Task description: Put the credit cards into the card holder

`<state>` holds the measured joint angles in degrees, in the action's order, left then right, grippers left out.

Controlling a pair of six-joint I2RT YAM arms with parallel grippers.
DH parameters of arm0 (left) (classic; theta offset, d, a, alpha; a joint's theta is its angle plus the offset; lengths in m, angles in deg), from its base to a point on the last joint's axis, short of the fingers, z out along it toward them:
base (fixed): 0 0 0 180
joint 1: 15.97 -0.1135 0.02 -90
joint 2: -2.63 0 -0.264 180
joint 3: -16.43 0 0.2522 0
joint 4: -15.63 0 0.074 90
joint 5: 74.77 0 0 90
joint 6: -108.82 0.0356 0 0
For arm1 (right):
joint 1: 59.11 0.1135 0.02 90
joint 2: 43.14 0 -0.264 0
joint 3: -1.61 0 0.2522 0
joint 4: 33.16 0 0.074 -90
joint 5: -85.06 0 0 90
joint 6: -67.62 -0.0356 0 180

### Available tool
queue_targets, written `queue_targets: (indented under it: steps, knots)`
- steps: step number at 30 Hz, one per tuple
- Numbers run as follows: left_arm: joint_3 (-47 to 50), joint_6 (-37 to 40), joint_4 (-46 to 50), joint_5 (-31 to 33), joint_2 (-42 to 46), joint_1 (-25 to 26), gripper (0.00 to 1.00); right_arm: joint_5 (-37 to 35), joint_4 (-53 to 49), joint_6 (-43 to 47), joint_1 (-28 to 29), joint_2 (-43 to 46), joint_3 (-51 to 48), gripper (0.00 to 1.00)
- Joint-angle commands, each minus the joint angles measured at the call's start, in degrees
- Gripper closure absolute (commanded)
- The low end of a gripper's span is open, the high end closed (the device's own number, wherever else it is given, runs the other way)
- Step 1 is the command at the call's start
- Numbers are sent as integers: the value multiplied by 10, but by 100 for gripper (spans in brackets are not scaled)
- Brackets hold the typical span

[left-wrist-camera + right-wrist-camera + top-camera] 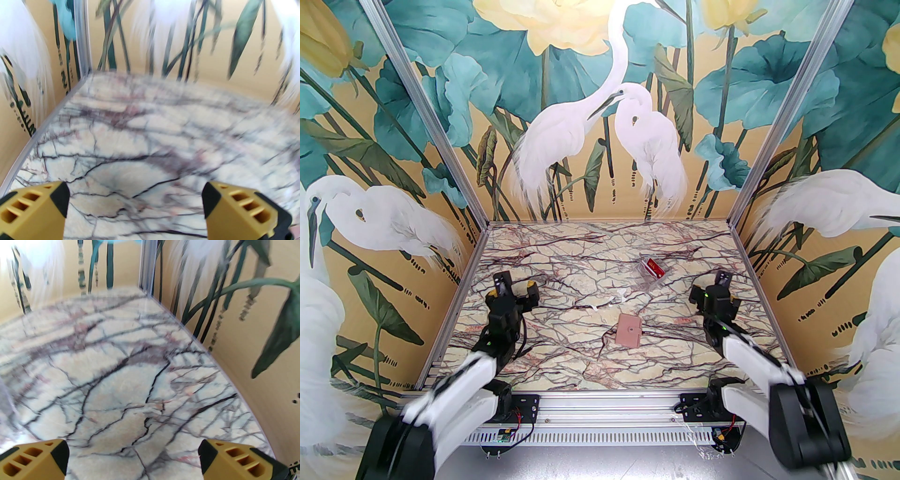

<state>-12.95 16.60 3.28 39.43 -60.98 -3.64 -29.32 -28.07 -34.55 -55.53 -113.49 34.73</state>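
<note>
Marble-veined table (562, 361), enclosed by walls (815, 140) painted with egrets, forms the work area. We find the left pincer (136, 196) spread wide and holding nothing. It hangs well to the left of the card holder (629, 330). The right pincer (133, 449) is likewise spread wide and empty, well to the right of the card holder. Both wrist views are blurred.

We judge three hazards:

1. The card holder lies shut and flat. A one-sided push on its cover would likely slide it across the smooth table rather than open it, so one pincer should pin it down.
2. The red credit card (652, 268) sits in a small clear box (649, 281) beyond the card holder, apart from it. A pull on the card could drag or tip this light box.
3. A thin, slick card may slip from the fingers or bend during insertion.

The card holder appears as a small dusty-pink rectangle with a leather-like face. Whether further cards lie under the red one we cannot tell.
</note>
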Motion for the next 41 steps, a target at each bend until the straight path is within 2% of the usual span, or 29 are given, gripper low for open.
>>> queue_targets:
  steps: [1, 5, 6, 7, 8, 9, 10, 11, 12, 13, 15, 16, 34, 38, 41]
  knots:
    - [-17, 67, -139, -43, -76, -8, 1, 26, 162, 30, -14, -46, 26, 1]
    - [-56, 98, -194, -88, -157, -32, 1, 64, 271, 46, -29, -128, 26, 2]
    - [-52, 104, -228, -102, -178, -35, 0, 79, 277, 55, -31, -149, 35, 6]
    - [-44, 97, -285, -131, -212, -51, 1, 102, 234, 61, -29, -147, 53, 9]
    - [-39, 87, -319, -113, -229, -59, 1, 113, 262, 69, -28, -160, 49, 6]
    - [-32, 57, -307, -146, -222, -85, 1, 120, 286, 64, -32, -168, 32, 3]
    - [-32, 41, -298, -191, -227, -103, 1, 109, 353, 65, -33, -188, 15, 2]
    - [-37, 47, -336, -193, -262, -106, 1, 100, 328, 64, -29, -183, 19, 1]
    - [-48, 50, -320, -195, -264, -107, 1, 106, 303, 58, -30, -174, 27, 0]
    - [-65, 33, -251, -211, -246, -117, 1, 106, 329, 62, -31, -183, 22, 1]
    - [-67, 30, -275, -234, -261, -129, 1, 108, 314, 60, -33, -179, 25, 1]
    - [-71, 26, -256, -235, -254, -130, 1, 107, 313, 60, -32, -179, 25, 0]
    - [-63, 29, -274, -235, -254, -130, 1, 113, 306, 61, -32, -178, 28, 1]
    - [-63, 29, -274, -235, -254, -130, 1, 188, 287, 72, -46, -179, 38, 1]
    - [-62, 30, -276, -235, -254, -130, 1, 199, 291, 78, -46, -178, 36, 1]
